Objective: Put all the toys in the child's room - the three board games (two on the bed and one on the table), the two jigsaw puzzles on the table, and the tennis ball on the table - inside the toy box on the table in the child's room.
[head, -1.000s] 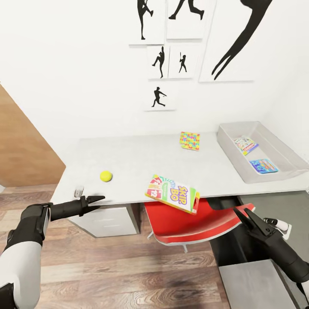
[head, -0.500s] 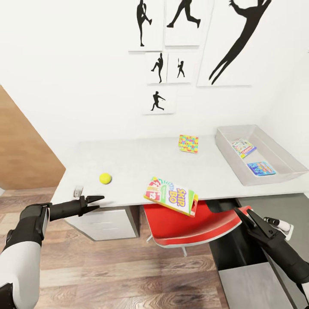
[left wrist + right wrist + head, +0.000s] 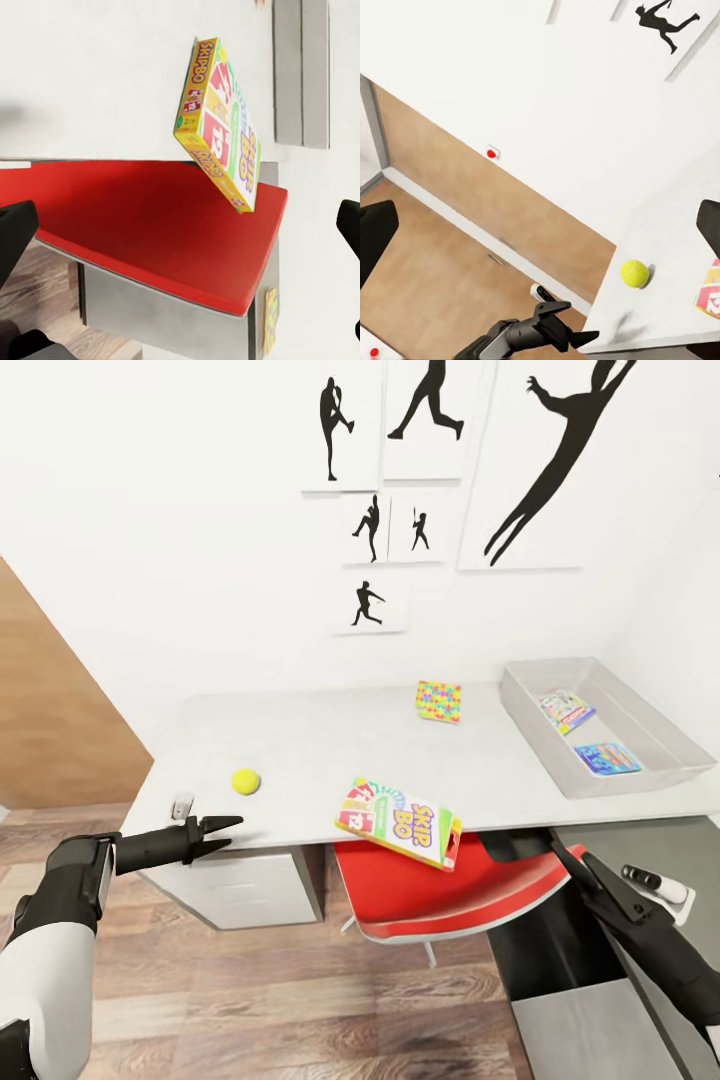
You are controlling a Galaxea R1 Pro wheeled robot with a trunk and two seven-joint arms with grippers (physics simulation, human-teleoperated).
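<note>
A game box (image 3: 400, 821) printed "SKIP BO" overhangs the bench's (image 3: 300, 740) front edge above a red chair (image 3: 440, 890). The tennis ball (image 3: 246, 782) lies near the left end, a puzzle sheet (image 3: 439, 701) farther back, and two items sit inside the toy box (image 3: 640, 730). The left gripper (image 3: 215, 828) reaches level toward the bench edge; the right gripper (image 3: 575, 860) angles upward. Both jaws are open and empty.

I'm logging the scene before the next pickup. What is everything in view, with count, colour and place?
tennis ball: one, yellow-green, left on the table
Skip-Bo board game: one, red-green-yellow, overhanging table's front edge
jigsaw puzzle: one, multicolour, table's back
toy box: one, grey, table's right end
board games in box: two, blue and pale
chair: one, red, under the table
wall pictures: several, black silhouettes
left gripper: black, near table's left corner
right gripper: black, by chair
</note>
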